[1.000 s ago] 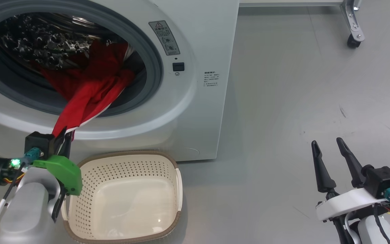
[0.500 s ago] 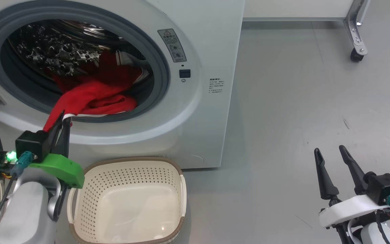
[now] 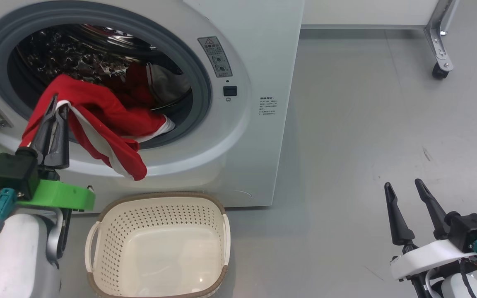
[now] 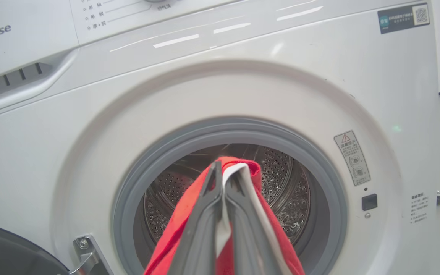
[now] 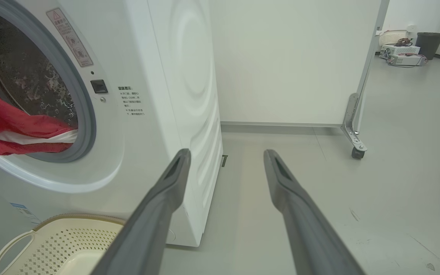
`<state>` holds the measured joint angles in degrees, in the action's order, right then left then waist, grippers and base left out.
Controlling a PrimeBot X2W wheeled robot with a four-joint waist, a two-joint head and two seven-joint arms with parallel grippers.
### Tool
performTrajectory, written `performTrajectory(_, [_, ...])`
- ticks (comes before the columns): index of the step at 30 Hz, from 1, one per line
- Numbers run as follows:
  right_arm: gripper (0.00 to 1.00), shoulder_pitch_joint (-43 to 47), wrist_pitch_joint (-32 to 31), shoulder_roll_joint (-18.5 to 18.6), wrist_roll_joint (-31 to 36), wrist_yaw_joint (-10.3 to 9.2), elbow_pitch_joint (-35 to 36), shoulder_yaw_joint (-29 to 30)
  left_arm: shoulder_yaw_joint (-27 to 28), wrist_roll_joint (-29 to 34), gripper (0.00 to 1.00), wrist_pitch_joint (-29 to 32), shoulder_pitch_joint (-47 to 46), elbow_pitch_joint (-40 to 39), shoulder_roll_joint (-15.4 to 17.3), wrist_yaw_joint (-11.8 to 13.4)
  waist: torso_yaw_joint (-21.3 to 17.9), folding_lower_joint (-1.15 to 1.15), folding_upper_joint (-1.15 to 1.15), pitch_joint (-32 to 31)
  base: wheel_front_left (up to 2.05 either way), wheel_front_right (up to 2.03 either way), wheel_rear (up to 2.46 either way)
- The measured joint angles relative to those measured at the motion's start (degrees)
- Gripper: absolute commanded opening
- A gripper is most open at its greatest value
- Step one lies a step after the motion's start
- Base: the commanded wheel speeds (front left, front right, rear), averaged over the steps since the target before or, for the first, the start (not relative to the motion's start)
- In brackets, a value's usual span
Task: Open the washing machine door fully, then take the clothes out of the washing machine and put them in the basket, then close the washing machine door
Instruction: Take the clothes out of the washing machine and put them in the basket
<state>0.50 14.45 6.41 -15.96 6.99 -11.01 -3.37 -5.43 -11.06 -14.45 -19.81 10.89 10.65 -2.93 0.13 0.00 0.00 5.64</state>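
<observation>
Pinching the clothes (image 3: 110, 132) by a white-striped edge, the left gripper (image 3: 58, 103) now stands higher than a second ago. It is level with the opening of the washing machine (image 3: 255, 49) instead of low beside the basket (image 3: 160, 197). The red garment no longer runs stretched downward. One loose end hangs over the front lip above the empty basket, and the rest is draped from the gripper to the opening. The pulling-out seems under way, but nothing is delivered yet. The left wrist view shows the white stripe between the pressed fingers, and the dark washing machine door (image 4: 10, 248) open at lower left. The head view shows the right gripper (image 3: 402, 187) spread and empty, well apart.
</observation>
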Motion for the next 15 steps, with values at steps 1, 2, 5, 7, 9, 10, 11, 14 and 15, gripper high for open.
performTrajectory(1, [1.0,0.0,0.0,0.0,0.0,0.0,0.1,0.0,0.6,0.2,0.0,0.0,0.2,-2.9,0.0,0.2,0.0,0.0,0.0,0.0,0.0,0.0,0.0])
performTrajectory(2, [1.0,0.0,0.0,0.0,0.0,0.0,0.2,0.0,0.9,0.5,0.0,0.0,0.3,-4.5,0.0,0.3,0.1,0.0,0.0,0.1,0.0,0.0,0.0])
performTrajectory(5, [1.0,0.0,0.0,0.0,0.0,0.0,0.2,0.0,1.6,1.2,0.0,-0.3,0.6,-7.5,-0.2,0.8,0.1,0.0,0.0,0.2,0.0,0.0,0.0])
performTrajectory(7, [1.0,0.0,0.0,0.0,0.0,0.0,0.2,0.0,1.6,1.3,0.0,-0.3,2.0,-7.8,-0.5,0.8,0.2,0.0,0.0,0.3,0.0,0.0,0.0])
performTrajectory(9, [1.0,0.0,0.0,0.0,0.0,0.0,0.2,-0.1,1.6,1.6,0.0,-0.3,3.9,-7.8,-0.7,0.8,0.2,0.0,0.0,0.4,0.0,0.0,0.0])
performTrajectory(10, [1.0,0.0,0.0,0.0,0.0,0.0,0.2,-0.1,1.5,1.6,0.0,-0.3,4.7,-7.8,-0.8,0.8,0.2,0.0,0.0,0.4,0.0,0.0,0.0])
performTrajectory(11, [1.0,0.0,0.0,0.0,0.0,0.0,0.2,-0.1,1.3,1.6,0.0,-0.3,5.4,-7.6,-0.9,0.7,0.2,0.0,0.0,0.4,0.0,0.0,0.0])
performTrajectory(14, [1.0,0.0,0.0,0.0,0.0,0.0,0.3,-0.1,0.7,1.6,0.0,-0.3,6.8,-7.2,-0.9,0.5,0.2,0.0,0.0,0.5,0.0,0.0,0.0])
performTrajectory(15, [1.0,0.0,0.0,0.0,0.0,0.0,0.3,-0.2,0.4,1.6,0.0,-0.3,7.4,-6.7,-1.0,0.2,0.1,0.0,0.0,0.6,0.0,0.0,0.0])
